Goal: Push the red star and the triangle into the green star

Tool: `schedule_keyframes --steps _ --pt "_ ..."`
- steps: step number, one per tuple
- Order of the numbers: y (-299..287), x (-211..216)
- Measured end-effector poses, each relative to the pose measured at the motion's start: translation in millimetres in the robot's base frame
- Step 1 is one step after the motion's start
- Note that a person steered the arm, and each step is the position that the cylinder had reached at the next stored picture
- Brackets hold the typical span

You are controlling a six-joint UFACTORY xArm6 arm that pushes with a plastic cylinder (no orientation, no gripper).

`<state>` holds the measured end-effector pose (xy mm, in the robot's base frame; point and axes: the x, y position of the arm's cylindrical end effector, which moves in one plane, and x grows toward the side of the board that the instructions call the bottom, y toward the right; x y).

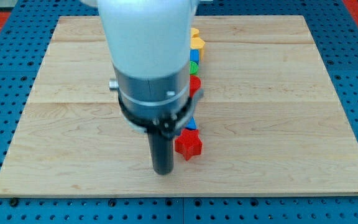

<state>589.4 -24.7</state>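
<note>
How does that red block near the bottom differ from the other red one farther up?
The red star shows almost whole; the upper red block is mostly hidden behind the arm. The star lies just right of my tip; the upper one sits farther toward the view's top, in the column of blocks. Both are red.

Star block [188, 144] just right of my tip [162, 170]; other blocks [195, 53] in a line toward the board's [278, 93] top.

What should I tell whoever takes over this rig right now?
No pincer on this rig, only my tip.
My tip sits just to the view's left of the red star, near the board's bottom.
A sliver of blue, perhaps the triangle, shows just above the red star.
A green block, likely the green star, lies farther up, mostly hidden by the arm.
Left: push both up to it.
</note>
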Motion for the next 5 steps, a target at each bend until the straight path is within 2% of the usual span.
schedule_keyframes --steps 1,3,5 --pt "63.1 -5.0" --pt "7.7 -123.9" --pt "-18.1 -81.1"
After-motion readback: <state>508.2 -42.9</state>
